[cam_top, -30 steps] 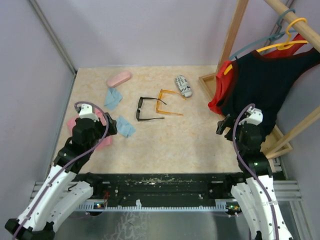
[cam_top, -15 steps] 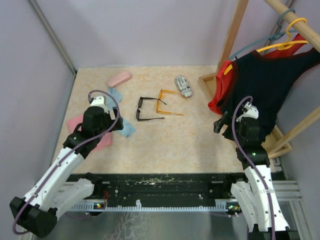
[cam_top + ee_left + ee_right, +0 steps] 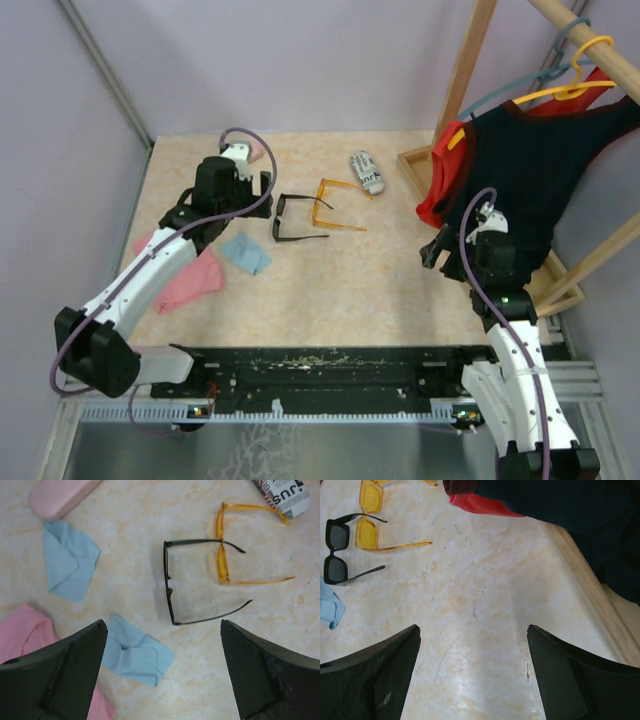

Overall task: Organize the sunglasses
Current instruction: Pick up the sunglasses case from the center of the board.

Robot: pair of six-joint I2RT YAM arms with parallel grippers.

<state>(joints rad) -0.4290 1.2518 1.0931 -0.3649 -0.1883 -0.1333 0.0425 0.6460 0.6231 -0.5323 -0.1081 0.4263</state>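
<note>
Two pairs of sunglasses lie unfolded on the marbled beige counter [image 3: 350, 290], and neither one is held. Left fingers [image 3: 65, 675] are spread wide, hovering to the left of the black sunglasses [image 3: 168, 582] and touching nothing. Right fingers [image 3: 375, 675] are wide too and empty, well to the right of the black pair, over bare counter.

The black pair has a thick, glossy, squared frame. The orange sunglasses [image 3: 221, 565] sit just right of it in translucent amber plastic, with one black arm crossing their front.

The left wrist view brings in a smooth pink oblong case [image 3: 60, 497] and two soft blue cloths [image 3: 67, 560] left of the black pair, plus a printed case [image 3: 287, 497] past the orange one. Only the right wrist view shows the lenses face-on, dark beside yellow. Only the overhead view shows hangers [image 3: 580, 90] on a wooden rail [image 3: 590, 45].
</note>
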